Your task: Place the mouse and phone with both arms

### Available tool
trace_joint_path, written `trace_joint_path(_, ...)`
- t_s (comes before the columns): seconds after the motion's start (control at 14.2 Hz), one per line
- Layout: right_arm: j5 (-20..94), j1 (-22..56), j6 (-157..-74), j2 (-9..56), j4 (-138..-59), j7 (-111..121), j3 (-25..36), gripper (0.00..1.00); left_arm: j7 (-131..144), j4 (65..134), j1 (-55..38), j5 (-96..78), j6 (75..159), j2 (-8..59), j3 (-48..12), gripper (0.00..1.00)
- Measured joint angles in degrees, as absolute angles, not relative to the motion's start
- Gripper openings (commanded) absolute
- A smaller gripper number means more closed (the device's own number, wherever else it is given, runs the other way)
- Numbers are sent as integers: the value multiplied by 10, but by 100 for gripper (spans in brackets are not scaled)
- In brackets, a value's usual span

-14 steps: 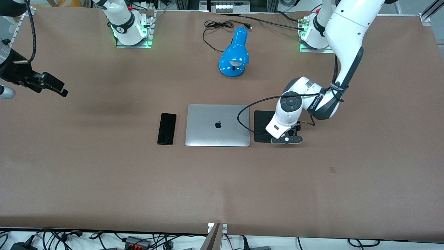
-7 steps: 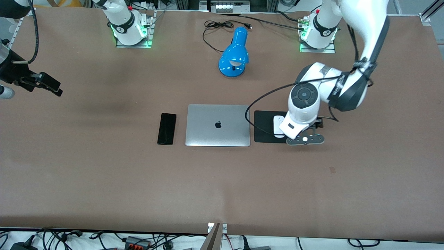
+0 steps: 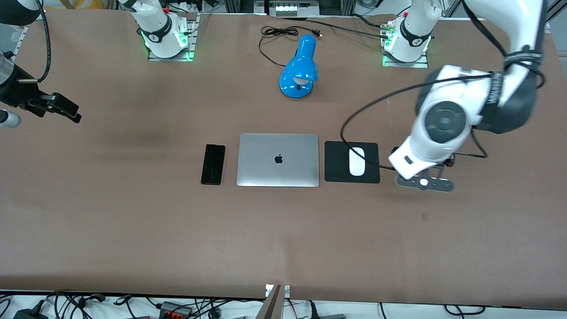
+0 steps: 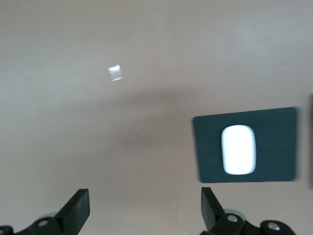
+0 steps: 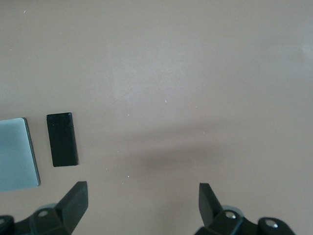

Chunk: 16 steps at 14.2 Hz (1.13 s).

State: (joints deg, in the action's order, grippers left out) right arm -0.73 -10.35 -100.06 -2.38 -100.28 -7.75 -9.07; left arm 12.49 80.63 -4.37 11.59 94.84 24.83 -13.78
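Note:
The white mouse (image 3: 357,161) lies on a square black mat (image 3: 336,170) beside the laptop, toward the left arm's end. It also shows in the left wrist view (image 4: 238,149) on the mat (image 4: 276,125). My left gripper (image 3: 423,169) is open and empty, raised over bare table beside the mat (image 4: 145,208). The black phone (image 3: 213,164) lies flat beside the laptop, toward the right arm's end, and shows in the right wrist view (image 5: 62,139). My right gripper (image 3: 66,110) is open and empty, high over bare table at the right arm's end (image 5: 143,203).
A closed silver laptop (image 3: 278,160) lies between the phone and the mat. A blue desk lamp (image 3: 300,68) with a black cord (image 3: 277,33) lies farther from the front camera than the laptop. The arm bases (image 3: 168,40) stand farther still.
My left gripper has risen and moved off the mat toward the left arm's end, leaving the mouse uncovered on the mat. The right arm has barely moved.

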Motion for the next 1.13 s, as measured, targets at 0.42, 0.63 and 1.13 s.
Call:
trace_joint_path(0.42,-7,-103,-1000,-22,-1003,-77,-91,100,99,745,62,-41,882,244,-139,100)
trace_joint_path(0.63,-7,-102,-1000,-22,-1003,-77,-92,100,99,718,60,-16,798,221,-139,100)
trace_joint_path(1.13,-8,-21,-999,-19,-1002,-78,-28,100,5,931,55,-16,939,30,-93,100)
